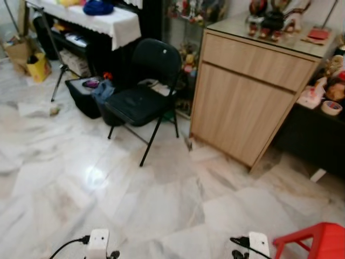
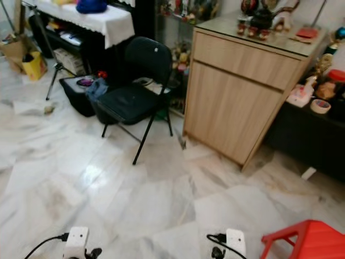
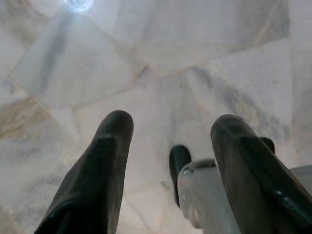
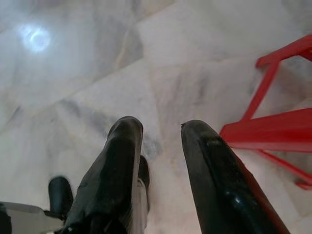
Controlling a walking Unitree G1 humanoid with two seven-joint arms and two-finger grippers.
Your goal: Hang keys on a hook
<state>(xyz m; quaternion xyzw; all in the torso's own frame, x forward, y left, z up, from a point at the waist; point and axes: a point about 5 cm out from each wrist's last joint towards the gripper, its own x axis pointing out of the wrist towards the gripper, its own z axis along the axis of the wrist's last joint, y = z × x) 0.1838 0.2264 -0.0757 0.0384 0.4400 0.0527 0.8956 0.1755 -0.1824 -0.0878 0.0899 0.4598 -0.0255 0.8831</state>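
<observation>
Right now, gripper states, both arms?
Left gripper: open, holding nothing, hanging over the marble floor.
Right gripper: open, holding nothing, beside the red stool.

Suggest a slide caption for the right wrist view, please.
Open right gripper hanging over marble floor beside red stool.

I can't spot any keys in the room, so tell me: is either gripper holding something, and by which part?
Nothing is held. The left gripper and the right gripper both hang open over the marble floor, with bare tile between their fingers.
</observation>
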